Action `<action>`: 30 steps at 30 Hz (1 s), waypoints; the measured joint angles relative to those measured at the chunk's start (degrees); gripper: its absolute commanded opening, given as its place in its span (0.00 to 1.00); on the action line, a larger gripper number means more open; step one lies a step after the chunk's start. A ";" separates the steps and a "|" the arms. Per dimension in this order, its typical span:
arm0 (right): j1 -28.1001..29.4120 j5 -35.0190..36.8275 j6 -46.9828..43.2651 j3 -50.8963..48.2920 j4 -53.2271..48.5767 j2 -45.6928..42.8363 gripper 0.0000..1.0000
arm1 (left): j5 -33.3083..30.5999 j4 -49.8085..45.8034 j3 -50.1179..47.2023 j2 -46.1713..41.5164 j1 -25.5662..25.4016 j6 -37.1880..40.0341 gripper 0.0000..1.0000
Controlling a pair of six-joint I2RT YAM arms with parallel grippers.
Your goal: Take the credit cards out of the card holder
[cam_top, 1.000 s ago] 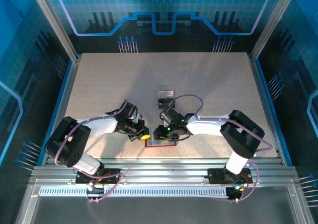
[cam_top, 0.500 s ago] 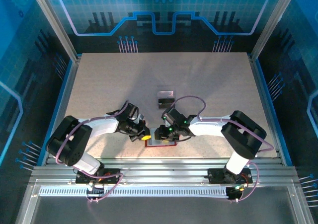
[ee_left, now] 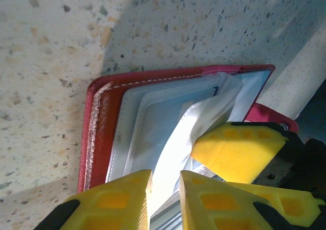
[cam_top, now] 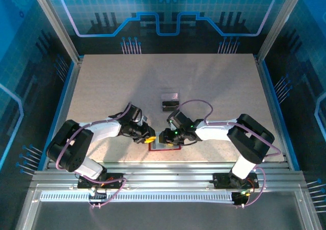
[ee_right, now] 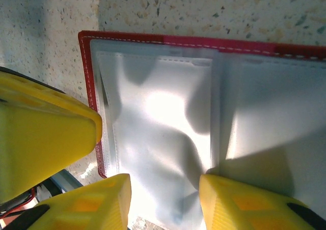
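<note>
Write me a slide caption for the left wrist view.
Red card holder open on the speckled table, left gripper narrowly parted at its pale inner pockets.

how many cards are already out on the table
None that I can see outside the red holder. Some may be hidden in its pockets.

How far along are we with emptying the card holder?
Done: no credit cards seen on the table, outside the card holder. In hand: the holder lies open, the right gripper open over its pale pocket, the left gripper around a pale sheet. Left: how many cards remain inside is hidden.
</note>
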 measured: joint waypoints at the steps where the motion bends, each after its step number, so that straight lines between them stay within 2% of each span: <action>1: -0.02 -0.20 0.02 -0.09 0.20 -0.04 0.41 | 0.00 0.13 0.00 0.00 -0.09 -0.17 0.22; 5: -0.17 -0.44 0.31 -0.48 0.85 -0.13 0.41 | 0.00 0.57 0.00 0.00 -0.72 -0.35 0.23; 8: -0.37 -0.68 0.39 -0.83 1.46 -0.17 0.41 | -0.04 0.57 0.02 0.07 -1.11 -0.35 0.28; 30: -0.94 -0.81 1.25 -2.56 2.62 -1.46 0.41 | -1.01 0.22 2.03 2.56 -2.91 -0.39 0.33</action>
